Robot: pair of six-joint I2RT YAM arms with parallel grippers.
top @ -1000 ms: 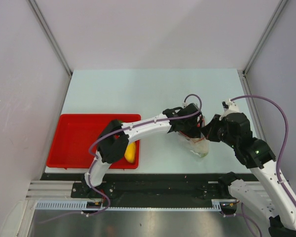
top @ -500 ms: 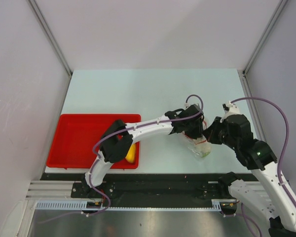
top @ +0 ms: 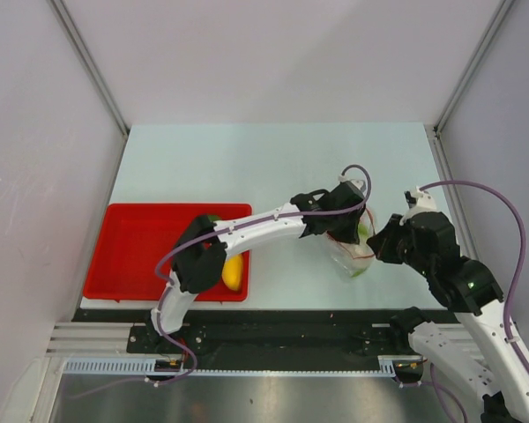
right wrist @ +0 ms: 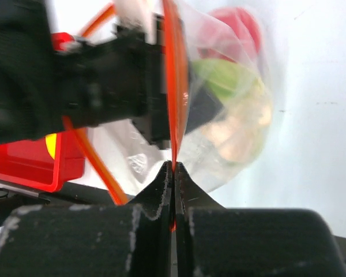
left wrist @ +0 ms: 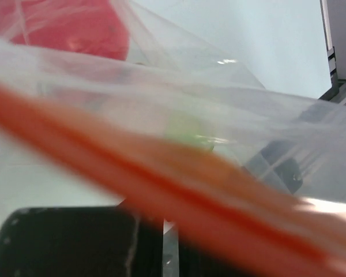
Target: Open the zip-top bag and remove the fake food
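The zip-top bag sits right of the table's centre, held up between both grippers. My right gripper is shut on one lip's red zip strip. My left gripper reaches in from the left, and its black fingers are shut at the other lip, with the blurred strip crossing just above them. Fake food shows through the plastic: a red ball, a green piece and a whitish-beige lump. A yellow oval lies in the red tray.
The red tray lies at the near left, partly under my left arm's elbow. The right arm's purple cable loops beside the right wall. The table's near edge and the black rail run just below the bag.
My left gripper closed at the bag's mouth. The bag's mouth has spread wider, showing the green piece. The right gripper drew slightly right, still shut.
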